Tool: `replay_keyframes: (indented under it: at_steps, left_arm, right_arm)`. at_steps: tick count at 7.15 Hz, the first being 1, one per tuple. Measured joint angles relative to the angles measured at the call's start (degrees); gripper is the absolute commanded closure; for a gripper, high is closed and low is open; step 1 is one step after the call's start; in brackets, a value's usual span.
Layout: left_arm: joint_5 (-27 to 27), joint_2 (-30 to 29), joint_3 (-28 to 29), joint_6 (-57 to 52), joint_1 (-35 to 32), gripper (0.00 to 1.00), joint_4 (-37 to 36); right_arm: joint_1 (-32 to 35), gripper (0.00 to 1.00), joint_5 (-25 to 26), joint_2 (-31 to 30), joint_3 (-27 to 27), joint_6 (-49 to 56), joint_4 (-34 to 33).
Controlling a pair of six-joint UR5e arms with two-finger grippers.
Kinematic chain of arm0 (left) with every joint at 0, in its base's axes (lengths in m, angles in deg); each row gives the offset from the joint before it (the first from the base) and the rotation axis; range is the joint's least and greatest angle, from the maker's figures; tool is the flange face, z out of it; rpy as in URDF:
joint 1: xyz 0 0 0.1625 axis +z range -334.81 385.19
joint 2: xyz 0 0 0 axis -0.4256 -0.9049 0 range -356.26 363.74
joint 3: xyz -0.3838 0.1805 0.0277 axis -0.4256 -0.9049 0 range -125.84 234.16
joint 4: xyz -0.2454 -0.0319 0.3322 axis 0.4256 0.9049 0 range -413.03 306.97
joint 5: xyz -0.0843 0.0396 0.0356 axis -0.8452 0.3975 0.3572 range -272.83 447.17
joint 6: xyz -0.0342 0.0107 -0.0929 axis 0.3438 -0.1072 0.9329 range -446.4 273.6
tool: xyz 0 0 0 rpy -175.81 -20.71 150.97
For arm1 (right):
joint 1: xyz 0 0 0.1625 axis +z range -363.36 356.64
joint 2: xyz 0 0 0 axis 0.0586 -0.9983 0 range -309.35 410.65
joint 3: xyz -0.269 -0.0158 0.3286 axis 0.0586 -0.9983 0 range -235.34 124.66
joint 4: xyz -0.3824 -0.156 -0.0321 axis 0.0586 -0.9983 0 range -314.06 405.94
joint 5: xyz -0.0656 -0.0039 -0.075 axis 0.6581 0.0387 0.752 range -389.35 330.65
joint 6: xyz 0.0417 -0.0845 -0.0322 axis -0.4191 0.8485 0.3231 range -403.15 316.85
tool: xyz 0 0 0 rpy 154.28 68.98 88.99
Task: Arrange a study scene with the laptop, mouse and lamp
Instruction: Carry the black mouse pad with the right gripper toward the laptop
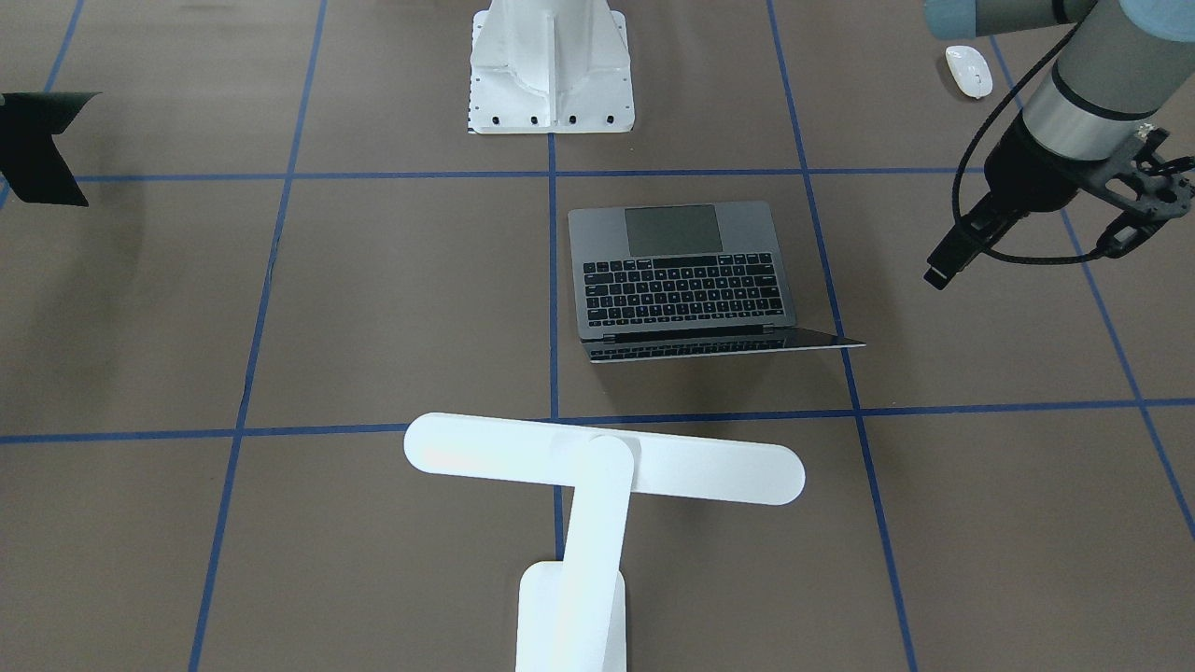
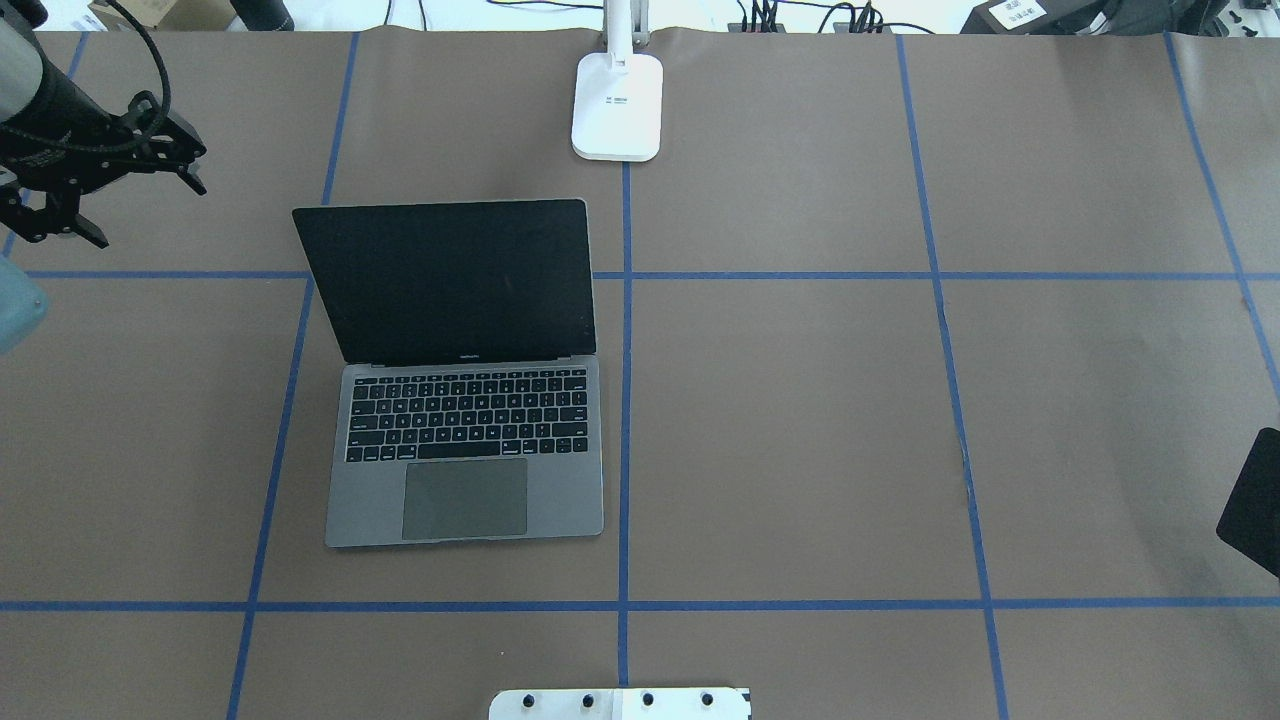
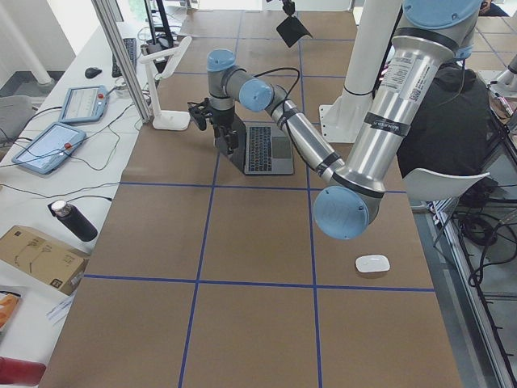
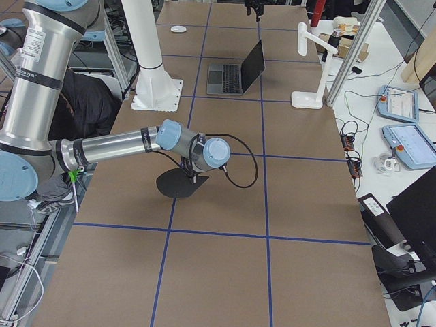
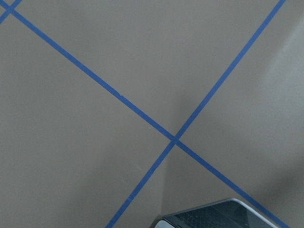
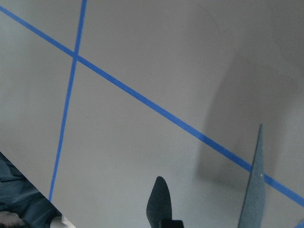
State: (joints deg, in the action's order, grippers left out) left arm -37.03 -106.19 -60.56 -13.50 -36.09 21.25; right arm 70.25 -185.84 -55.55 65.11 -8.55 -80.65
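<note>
Nearest the robot, level with the white pedestal (image 1: 551,84) but well off on its left side, the mouse (image 1: 969,71) sits alone on the desk (image 2: 800,420). Its long axis runs roughly from the robot toward the far edge. Next out, the laptop (image 2: 470,440) stands open just left of the centre line, keyboard facing the robot. The left fingers (image 1: 948,259) hang spread apart and empty above the desk, off the laptop's left side about level with its screen. From there the mouse lies well back toward the robot, so your left arm is plainly the nearer one. Over on the right, the right fingers (image 6: 159,202) appear pinched on a black mat (image 1: 33,149) held clear of the desk, well apart from everything else. Farthest out, the lamp (image 1: 485,457) stands at the far edge, its bar head lying crosswise beyond the laptop's screen. Expect to take the mouse across its narrow sides.
</note>
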Motion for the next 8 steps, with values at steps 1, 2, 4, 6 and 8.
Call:
replay_keyframes:
  at_steps: [1, 2, 4, 6, 8]
  left_arm:
    - [0.0, 1.5, 0.1, -4.3, -0.2, 0.0, 0.0]
    - [-0.1, 3.4, 0.2, -9.4, -0.5, 0.0, 0.0]
    - [-0.3, 7.9, 0.5, -21.3, -2.0, 0.0, 0.3]
    - [-0.5, 9.7, 1.1, -25.5, -3.6, 0.0, 0.6]
    - [-0.5, 11.2, 1.8, -32.0, -5.8, 0.0, 0.6]
  right_arm:
    - [-0.4, 1.0, -0.8, 2.1, 2.0, -5.2, 0.0]
    - [-1.4, 1.0, -1.5, 4.8, 3.5, -11.3, 0.1]
    - [-4.5, 1.0, -2.6, 12.3, 4.7, -25.6, 0.5]
    - [-11.0, 1.0, -2.5, 22.1, 4.8, -44.4, 2.2]
    - [-18.4, 1.0, -0.8, 29.8, 1.5, -58.9, 7.9]
